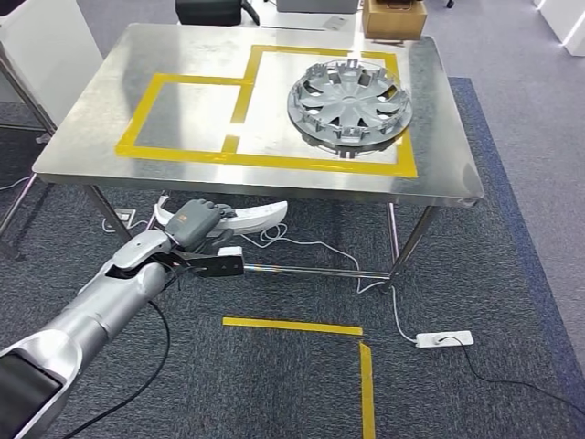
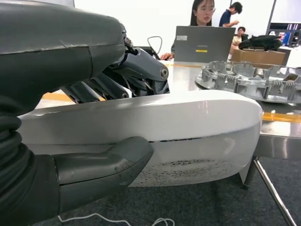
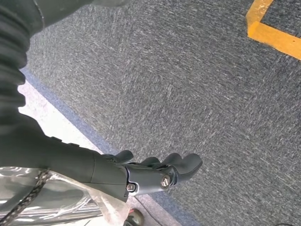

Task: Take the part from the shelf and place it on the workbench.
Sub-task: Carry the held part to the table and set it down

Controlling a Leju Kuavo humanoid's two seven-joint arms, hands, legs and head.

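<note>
- Ahead: steel workbench (image 1: 82, 137), yellow tape (image 1: 183, 154) marking two joined rectangles on the top; grey carpet below, more yellow tape on floor (image 1: 296, 326).
- On the right rectangle: grey wheel cover (image 1: 350, 99), lying flat, one edge over the tape line.
- On the carpet in front of the bench: white power strip (image 1: 445, 339) with trailing cable; cardboard box (image 1: 394, 16) past the far edge.
- Left hand (image 1: 195, 223) low, in front of the bench's near edge, fingers and thumb wrapped around a long white curved part (image 2: 170, 136); part held roughly level, below the bench top.
- Part's far tip near the bench edge; contact with it hard to judge.
- Right hand (image 3: 156, 174) hanging over carpet, fingers loosely curled, apart, holding nothing.
- Behind the bench, in the left wrist view: a laptop (image 2: 204, 44), people seated, partly hidden.
</note>
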